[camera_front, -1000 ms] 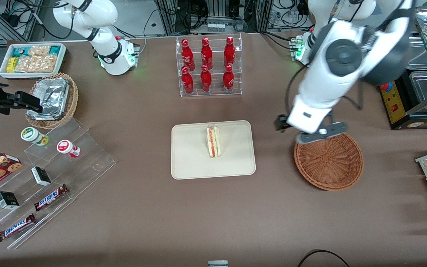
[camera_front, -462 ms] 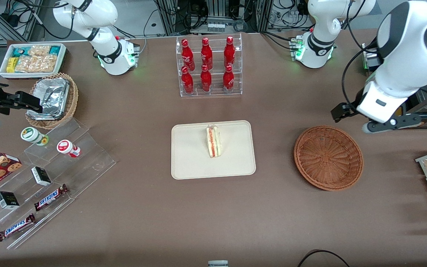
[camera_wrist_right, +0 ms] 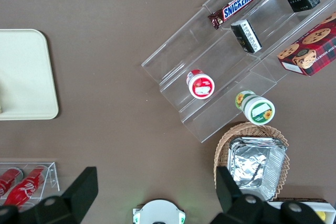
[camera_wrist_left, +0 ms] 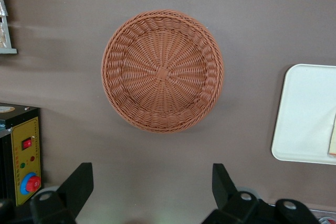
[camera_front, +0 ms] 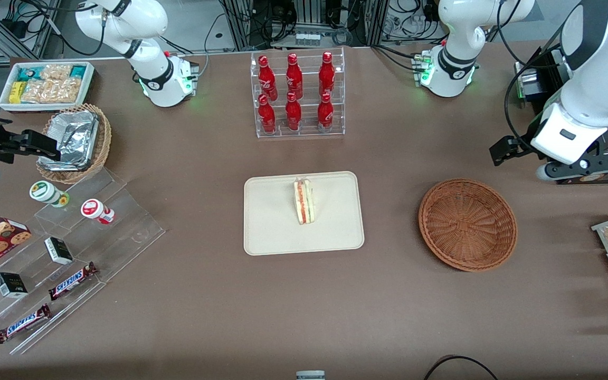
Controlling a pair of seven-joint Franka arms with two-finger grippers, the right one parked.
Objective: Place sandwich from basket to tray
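Your sandwich [camera_front: 304, 201] lay on the tray [camera_front: 272, 232]; the basket [camera_front: 467, 224] sat beside it. The gripper [camera_wrist_left: 149, 195], jaws apart and holding nothing, had drifted farther from the basket toward the counter's end, near a yellow box [camera_wrist_left: 23, 158].

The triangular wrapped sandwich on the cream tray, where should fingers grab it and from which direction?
Probably from above, fingers closing across the pale bread faces of the sandwich, which stands on edge on the tray with its striped cut side showing. The open gripper hovers high, past the woven basket.

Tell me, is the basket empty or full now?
Empty: the basket shows only bare weave; the sandwich lies on the tray.
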